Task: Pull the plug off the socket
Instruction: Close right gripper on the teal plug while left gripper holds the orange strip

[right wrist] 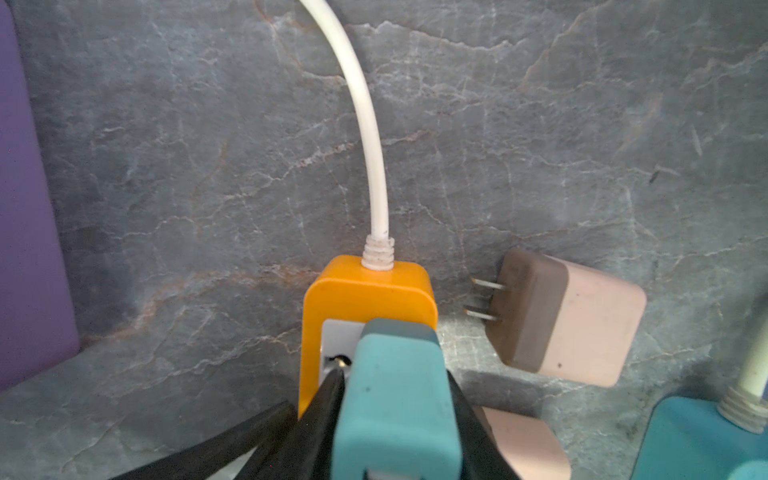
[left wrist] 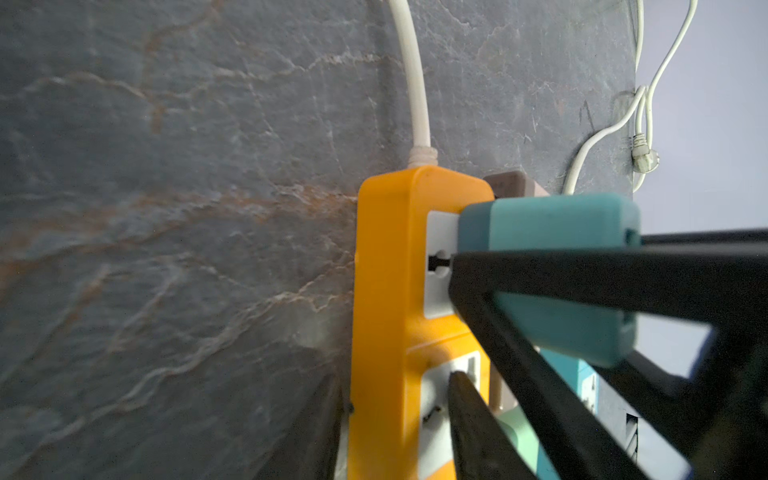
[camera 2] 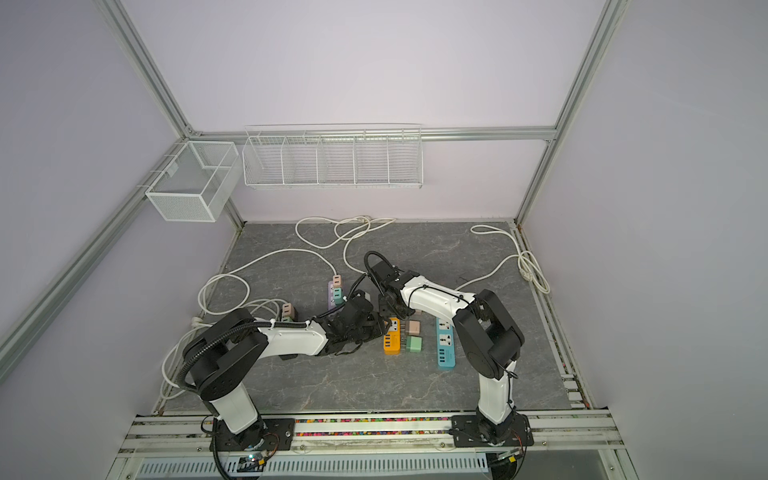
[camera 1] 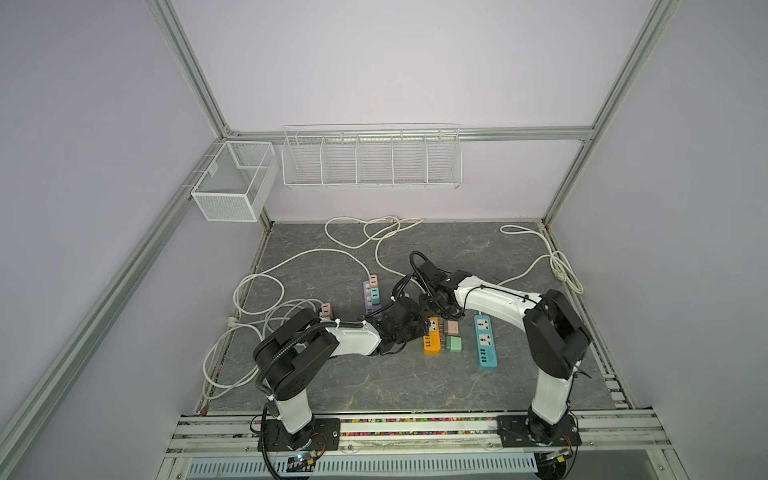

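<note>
Teal plug (right wrist: 395, 399) sits in the orange power strip (right wrist: 365, 291), in the socket nearest the end where the strip's white cord (right wrist: 370, 137) enters. In both top views the wrists hide it.

Both arms rise from bases on the front rail, fold at the elbow and reach inward. The left arm (camera 1: 349, 338) and right arm (camera 1: 498, 297) meet over the strip's far end. The right gripper (right wrist: 395, 376) points down at the plug with its jaws clamped on it, a black finger (right wrist: 320, 407) against each side. The left gripper (camera 1: 405, 328) comes in low, just beside the strip. One left finger (left wrist: 469, 419) lies with its tip against the socket face by the second socket. Whether those jaws grip anything I cannot tell.

Lilac walls and an aluminium frame (camera 1: 187, 70) enclose the cell. A divided wire rack (camera 1: 370, 166) hangs on the back wall and a mesh basket (camera 1: 226, 199) in the left corner. The grey marbled worktop (camera 1: 374, 382) carries loose loops of white cable (camera 1: 266, 291). A blue power strip (camera 1: 485, 340) lies right of the orange one, and a purple power strip (camera 1: 367, 307) lies further back to its left. Between orange and blue lie a pink-brown plug (right wrist: 569, 320), its prongs bare, and a green plug (camera 1: 454, 344).
</note>
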Motion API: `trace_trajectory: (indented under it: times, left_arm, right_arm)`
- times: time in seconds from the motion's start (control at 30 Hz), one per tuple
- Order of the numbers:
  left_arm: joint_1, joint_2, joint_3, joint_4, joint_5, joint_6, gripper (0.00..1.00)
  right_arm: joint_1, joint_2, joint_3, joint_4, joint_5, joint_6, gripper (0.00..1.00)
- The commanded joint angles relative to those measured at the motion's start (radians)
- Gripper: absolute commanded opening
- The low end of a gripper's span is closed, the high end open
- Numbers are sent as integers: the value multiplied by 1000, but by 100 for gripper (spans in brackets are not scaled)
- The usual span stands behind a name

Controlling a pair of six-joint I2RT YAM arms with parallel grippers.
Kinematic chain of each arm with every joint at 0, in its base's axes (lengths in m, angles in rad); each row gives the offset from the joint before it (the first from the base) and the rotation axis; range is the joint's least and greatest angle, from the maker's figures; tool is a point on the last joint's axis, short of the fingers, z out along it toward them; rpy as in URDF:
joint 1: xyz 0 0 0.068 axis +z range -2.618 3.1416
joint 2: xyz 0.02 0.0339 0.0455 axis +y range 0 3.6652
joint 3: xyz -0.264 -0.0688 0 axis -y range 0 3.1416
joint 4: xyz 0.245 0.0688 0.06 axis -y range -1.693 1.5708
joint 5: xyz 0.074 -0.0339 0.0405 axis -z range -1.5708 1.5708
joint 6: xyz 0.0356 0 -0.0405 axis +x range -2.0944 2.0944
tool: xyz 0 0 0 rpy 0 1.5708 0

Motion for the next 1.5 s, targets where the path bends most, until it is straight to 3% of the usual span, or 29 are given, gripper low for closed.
trace_trajectory:
  times: [0.0, 0.6, 1.27, 1.47]
  left_arm:
    - [3, 14, -33, -77, -16, -11, 42]
    - [-15, 18, -49, -136, -38, -28, 41]
    - [-27, 26, -53, -185, -71, -40, 39]
    - [-31, 26, -57, -185, -66, -44, 39]
  right_arm:
    - [9, 19, 9, -3, 6, 9, 37]
    - [23, 14, 38, -17, 1, 58, 22]
    - [49, 8, 64, -30, 42, 83, 18]
    - [13, -31, 27, -29, 30, 78, 18]
